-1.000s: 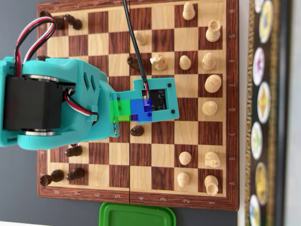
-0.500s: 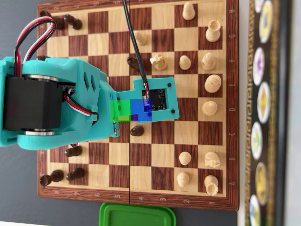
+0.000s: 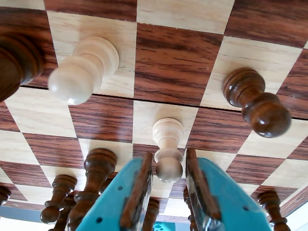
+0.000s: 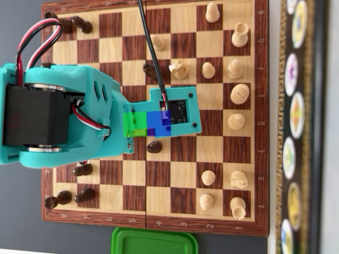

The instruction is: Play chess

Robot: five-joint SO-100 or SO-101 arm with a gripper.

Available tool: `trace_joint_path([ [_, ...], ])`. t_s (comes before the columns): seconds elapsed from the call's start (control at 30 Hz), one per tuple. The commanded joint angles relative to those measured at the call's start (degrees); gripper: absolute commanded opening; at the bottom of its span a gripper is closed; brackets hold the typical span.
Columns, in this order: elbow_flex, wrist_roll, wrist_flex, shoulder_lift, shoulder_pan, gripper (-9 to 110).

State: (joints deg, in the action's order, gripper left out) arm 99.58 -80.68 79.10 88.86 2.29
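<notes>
Nothing has moved; the end effector (image 3: 168,180) stands apart around a pale turned-wood pawn (image 3: 168,149), not gripping.

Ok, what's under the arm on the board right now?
In the wrist view, a light pawn stands between the open pincer fingers, on a light square. Overhead, the arm covers it and the nearby squares.

The teal arm (image 4: 79,119) reaches across from the left in the overhead view, its wrist pointing down, and in the wrist view the pincer (image 3: 168,166) stands with both brown-padded jaws parted.
</notes>
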Motion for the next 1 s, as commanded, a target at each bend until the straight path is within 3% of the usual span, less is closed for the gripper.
trace_joint_path([
  [0.0,-1.05,0.18,-0.44,2.72,-0.53,12],
  [0.57,-0.35,0.26,0.0,9.23,0.18,12],
  [0.97,10.55,-0.35,-0.62,26.46,2.9,12],
])
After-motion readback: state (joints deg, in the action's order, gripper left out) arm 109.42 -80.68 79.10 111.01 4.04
